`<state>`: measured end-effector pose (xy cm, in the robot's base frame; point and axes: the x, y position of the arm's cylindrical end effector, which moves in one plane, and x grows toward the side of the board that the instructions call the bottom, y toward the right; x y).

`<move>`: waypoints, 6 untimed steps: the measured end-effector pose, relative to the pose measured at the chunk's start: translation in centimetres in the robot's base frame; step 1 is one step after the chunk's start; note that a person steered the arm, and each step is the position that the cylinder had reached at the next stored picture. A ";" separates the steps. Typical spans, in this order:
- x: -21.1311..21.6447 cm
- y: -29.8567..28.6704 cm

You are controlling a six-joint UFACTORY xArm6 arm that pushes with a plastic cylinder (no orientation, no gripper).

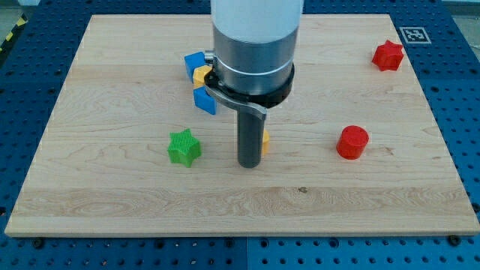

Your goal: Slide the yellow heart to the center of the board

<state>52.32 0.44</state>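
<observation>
Two red blocks sit on the table's (112, 195) right side: a red star (388, 55) near the view's top and a red cylinder (352, 142) lower down. My tip (248, 163) rests near the middle, with a bit of yellow (265, 139), maybe the yellow heart, touching its right side and mostly hidden. I have no jaws, so nothing is held. A green star (184, 146) sits to the tip's left. Two blue blocks (196, 63) and another yellow block (200, 74) huddle behind the arm.
</observation>
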 end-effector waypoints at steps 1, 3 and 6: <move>-2.2 0.3; -4.2 3.1; -9.9 3.9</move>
